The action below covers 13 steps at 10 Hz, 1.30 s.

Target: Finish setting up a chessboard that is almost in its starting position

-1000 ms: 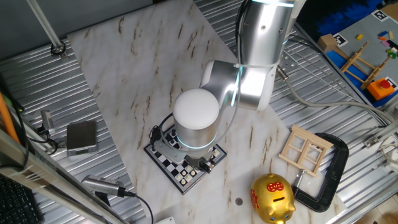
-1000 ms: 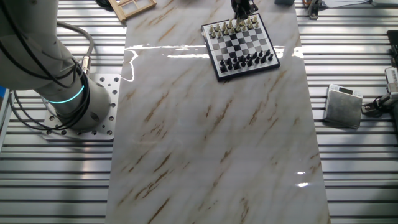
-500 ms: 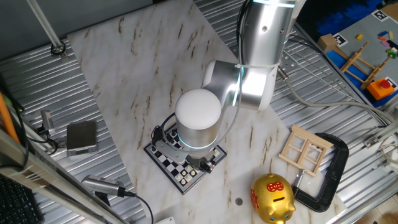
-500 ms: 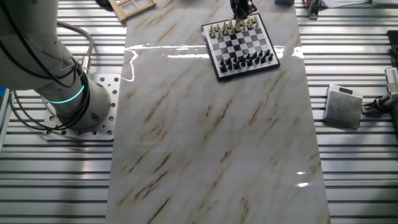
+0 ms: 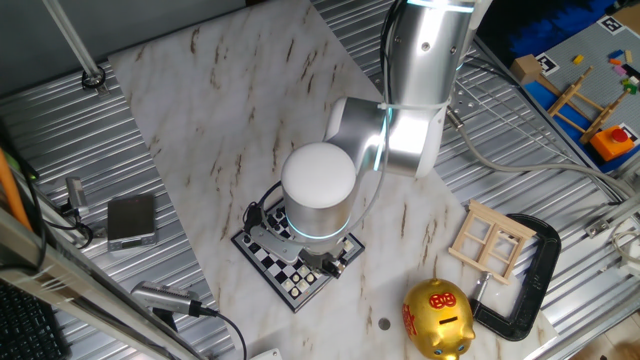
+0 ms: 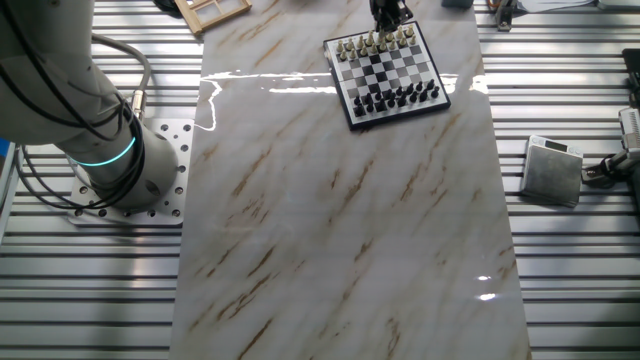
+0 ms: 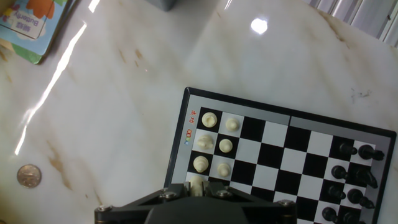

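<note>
The chessboard (image 6: 388,73) looks nearly set — both colours in rows. The tool (image 6: 390,12) hovers over its cream side; its grip cannot be told.

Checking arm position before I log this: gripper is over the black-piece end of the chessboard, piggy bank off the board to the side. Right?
Not quite. The gripper is over the cream-piece end of the chessboard, not the black end; the other fixed view shows it above the cream row, and the hand view shows cream pieces just ahead of the fingers. The piggy bank does sit off the board.
</note>
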Motion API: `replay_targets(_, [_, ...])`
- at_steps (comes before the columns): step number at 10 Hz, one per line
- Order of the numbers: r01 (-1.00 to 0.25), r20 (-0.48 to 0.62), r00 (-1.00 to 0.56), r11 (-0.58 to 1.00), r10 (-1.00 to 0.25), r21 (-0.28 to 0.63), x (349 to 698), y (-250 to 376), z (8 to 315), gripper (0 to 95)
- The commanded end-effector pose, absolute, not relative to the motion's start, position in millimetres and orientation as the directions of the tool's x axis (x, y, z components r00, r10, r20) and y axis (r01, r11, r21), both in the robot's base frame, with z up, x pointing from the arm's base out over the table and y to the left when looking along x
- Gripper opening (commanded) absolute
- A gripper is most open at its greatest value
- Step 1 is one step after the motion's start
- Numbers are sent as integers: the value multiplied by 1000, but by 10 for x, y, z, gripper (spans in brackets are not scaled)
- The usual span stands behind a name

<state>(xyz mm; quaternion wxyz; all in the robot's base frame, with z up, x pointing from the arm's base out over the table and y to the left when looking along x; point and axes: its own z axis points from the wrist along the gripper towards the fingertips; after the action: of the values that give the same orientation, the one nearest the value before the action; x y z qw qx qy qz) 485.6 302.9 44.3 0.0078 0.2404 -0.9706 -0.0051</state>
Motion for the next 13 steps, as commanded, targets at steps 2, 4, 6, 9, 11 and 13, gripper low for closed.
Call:
replay_targets(2, [-468, 12, -883, 883, -469, 13, 4857, 3024, 434, 0])
replay_targets(4, [-470, 12, -883, 883, -470, 13, 4847, 3018, 429, 0])
replay_targets(6, [-475, 7, -880, 880, -475, 12, 4846, 3011, 416, 0])
replay_targets(9, [-482, 4, -876, 876, -482, 12, 4845, 3010, 415, 190])
replay_targets(11, [-484, 4, -875, 875, -484, 11, 4845, 3010, 415, 190])
replay_targets(13, [-486, 3, -874, 874, -486, 11, 4845, 3010, 414, 190])
